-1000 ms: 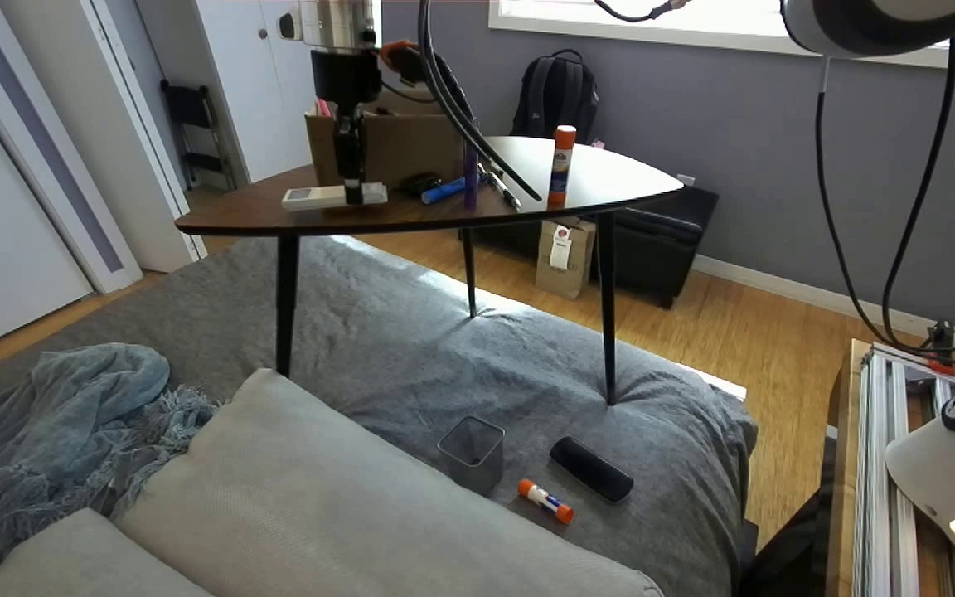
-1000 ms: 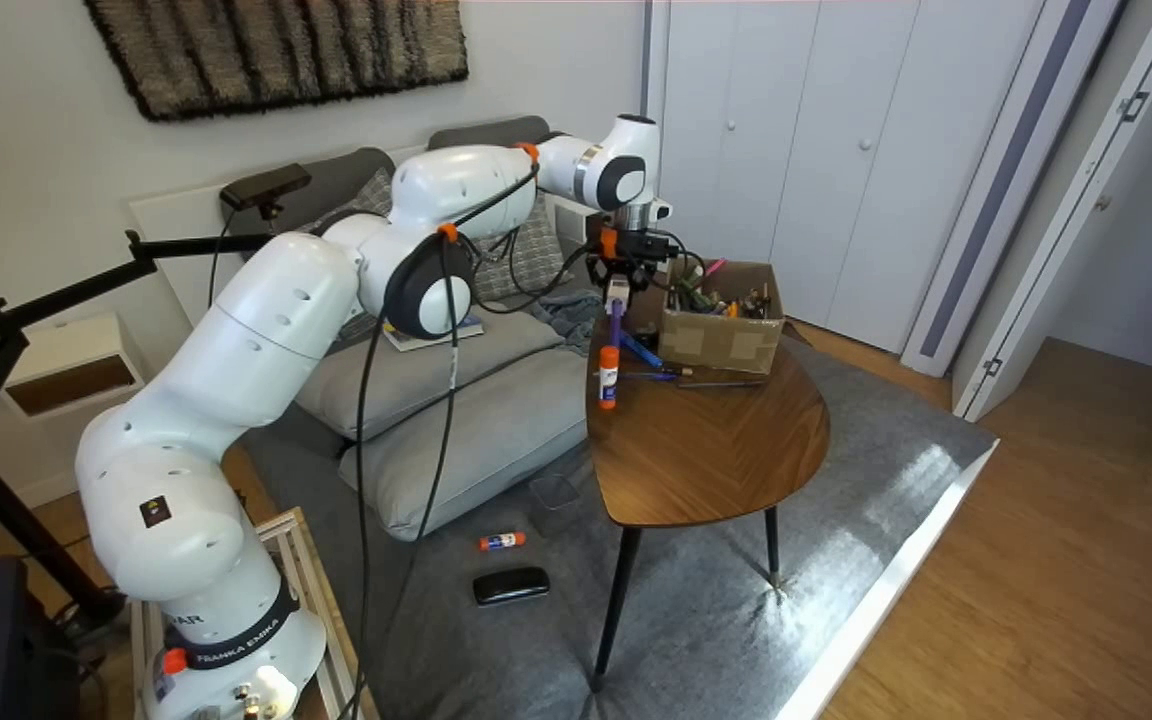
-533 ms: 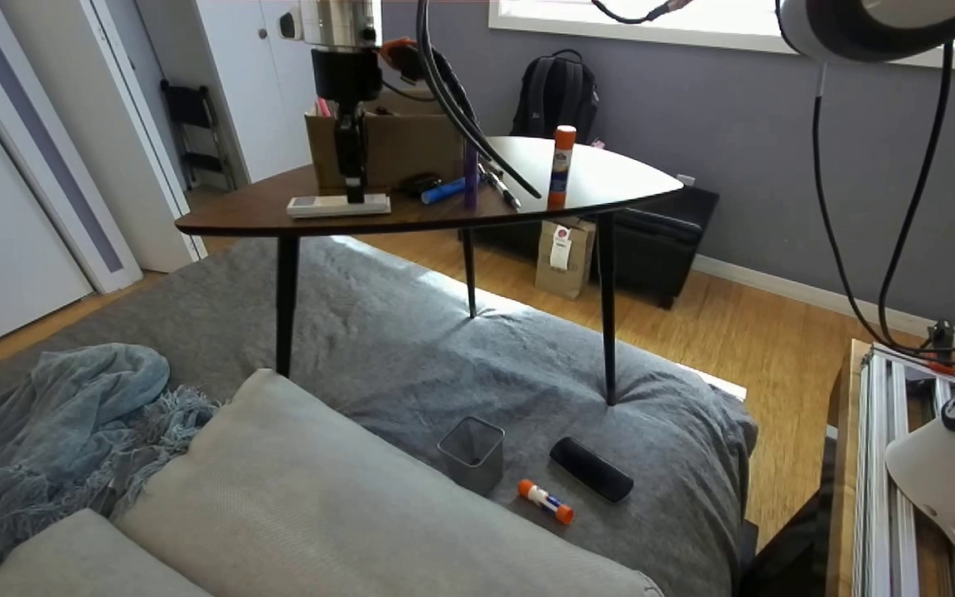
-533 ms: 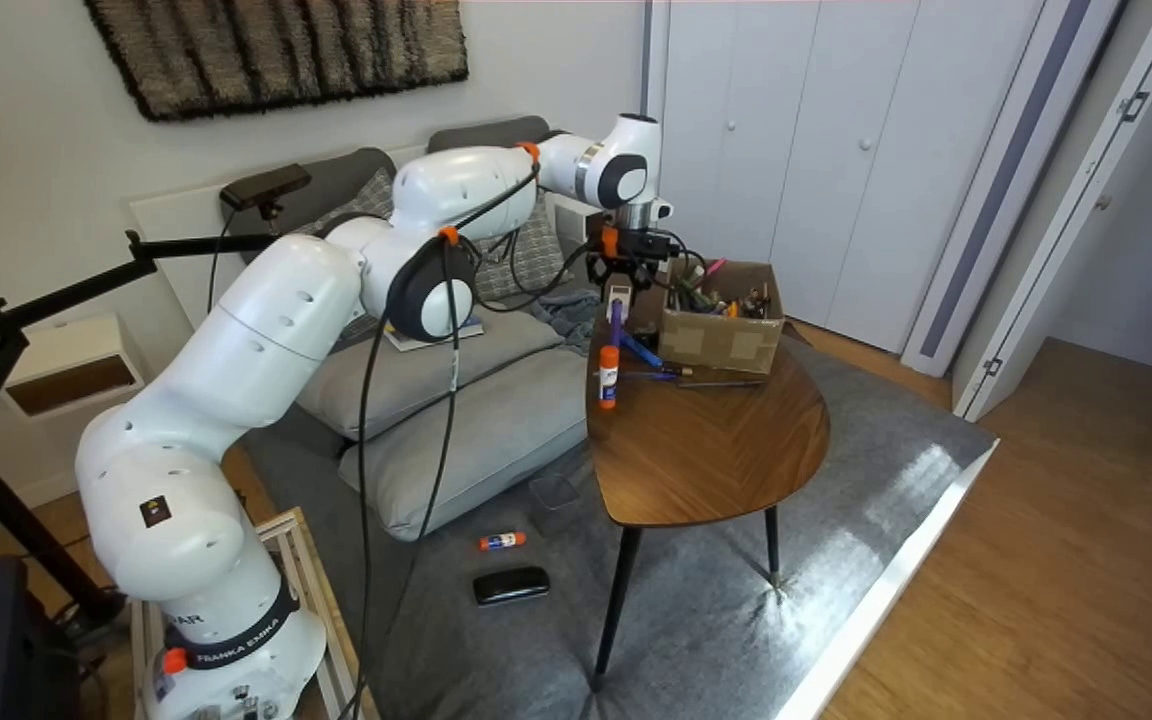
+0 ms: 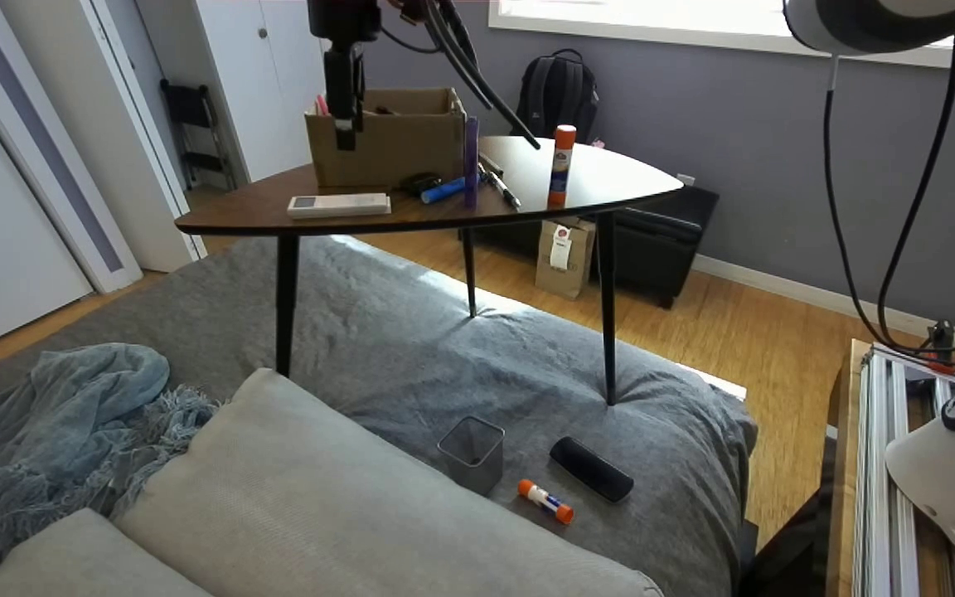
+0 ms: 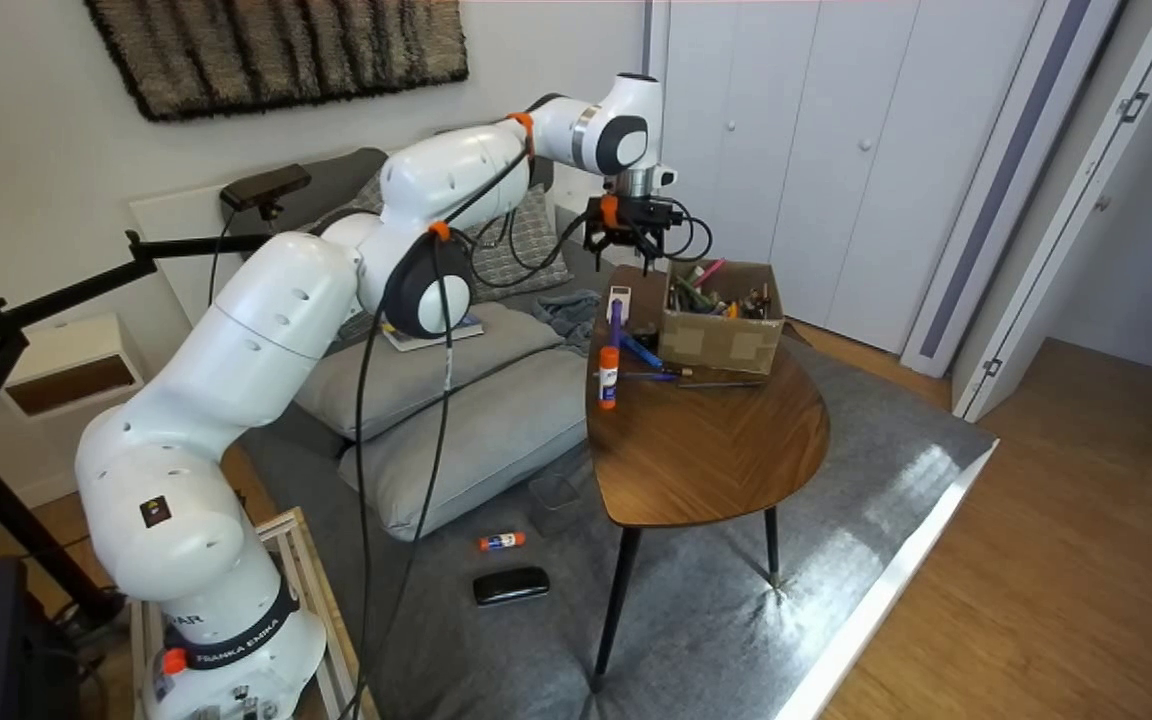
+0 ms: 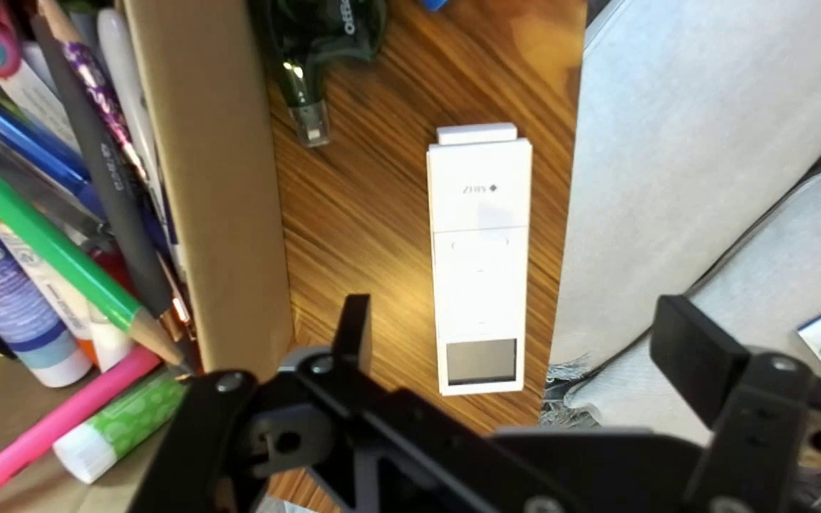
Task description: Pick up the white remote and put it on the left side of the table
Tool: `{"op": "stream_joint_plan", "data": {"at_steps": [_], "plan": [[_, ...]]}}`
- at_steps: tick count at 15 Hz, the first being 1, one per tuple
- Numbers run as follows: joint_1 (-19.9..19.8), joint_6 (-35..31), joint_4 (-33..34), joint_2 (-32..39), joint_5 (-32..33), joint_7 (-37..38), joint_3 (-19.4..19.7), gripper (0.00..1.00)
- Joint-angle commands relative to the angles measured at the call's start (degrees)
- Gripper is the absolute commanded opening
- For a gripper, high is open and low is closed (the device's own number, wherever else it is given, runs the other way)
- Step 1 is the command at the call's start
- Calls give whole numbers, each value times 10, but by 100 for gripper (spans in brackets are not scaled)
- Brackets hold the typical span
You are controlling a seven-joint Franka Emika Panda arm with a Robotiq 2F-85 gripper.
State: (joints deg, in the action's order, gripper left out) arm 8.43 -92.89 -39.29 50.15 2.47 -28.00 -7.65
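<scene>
The white remote (image 5: 339,206) lies flat on the dark brown table (image 5: 255,197), close to the table's edge. In the wrist view the remote (image 7: 480,285) shows its full length, its small grey screen at the lower end. My gripper (image 7: 515,313) is open, its two fingers wide apart with nothing between them. From an exterior view the gripper (image 6: 622,270) hangs well above the remote (image 6: 620,294), touching neither it nor the table (image 6: 716,450). Part of the remote is hidden there behind a purple stick.
An open cardboard box (image 6: 721,342) full of pens stands beside the remote. An orange-capped glue stick (image 5: 559,166), a purple stick (image 5: 471,162) and a blue marker (image 5: 444,191) are on the table. A dark dispenser (image 7: 332,35) lies near the remote.
A second ago my gripper was shut on the remote just above the table. The remote came down flat, the fingers opened, and the gripper rose straight up, leaving it there.
</scene>
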Motion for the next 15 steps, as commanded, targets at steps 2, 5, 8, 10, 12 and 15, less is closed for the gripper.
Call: {"op": "stream_joint_plan", "data": {"at_steps": [2, 5, 8, 10, 12, 15], "plan": [[11, 71, -5, -58, 25, 65, 23, 100], [17, 83, -37, -116, 49, 100, 35, 100], [28, 67, -78, -179, 84, 127, 48, 100], [30, 52, -115, -222, 92, 177, 52, 100], [24, 74, -156, -267, 69, 254, 48, 100], [18, 90, -230, -332, 55, 342, 46, 100]]}}
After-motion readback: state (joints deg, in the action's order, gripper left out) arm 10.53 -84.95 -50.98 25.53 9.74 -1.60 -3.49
